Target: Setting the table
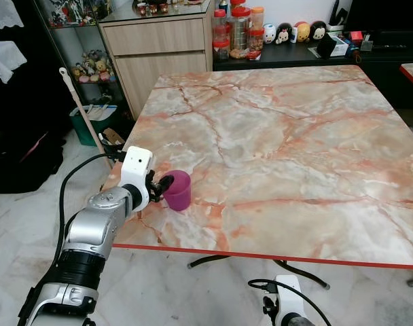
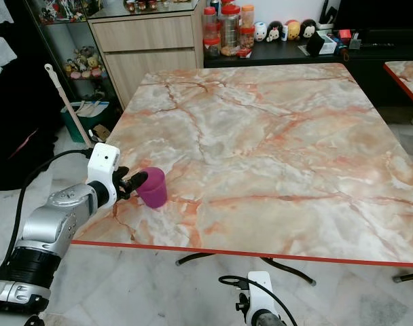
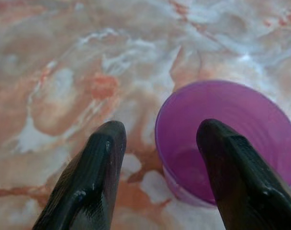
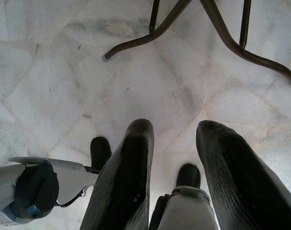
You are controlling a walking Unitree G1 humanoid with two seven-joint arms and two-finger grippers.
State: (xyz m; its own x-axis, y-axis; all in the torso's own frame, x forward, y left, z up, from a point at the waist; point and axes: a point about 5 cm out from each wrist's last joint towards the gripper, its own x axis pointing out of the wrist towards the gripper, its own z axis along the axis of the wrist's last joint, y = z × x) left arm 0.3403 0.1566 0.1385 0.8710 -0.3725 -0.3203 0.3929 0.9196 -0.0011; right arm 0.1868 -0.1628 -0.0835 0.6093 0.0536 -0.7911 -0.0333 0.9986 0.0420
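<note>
Marble table (image 1: 295, 149): left gripper (image 3: 157, 139) (spread) straddling purple cup's (image 1: 177, 190) rim

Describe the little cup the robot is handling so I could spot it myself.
Find the big pink marble table. Near its front left corner stands a purple cup, upright, the left gripper straddling its rim with one finger inside.

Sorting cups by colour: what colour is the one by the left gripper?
Purple cup, best in the left wrist view.

Silver L arm (image 1: 91, 234) w/ black cable, white wrist box, black-fingered end effector (image 1: 160, 187).
</note>
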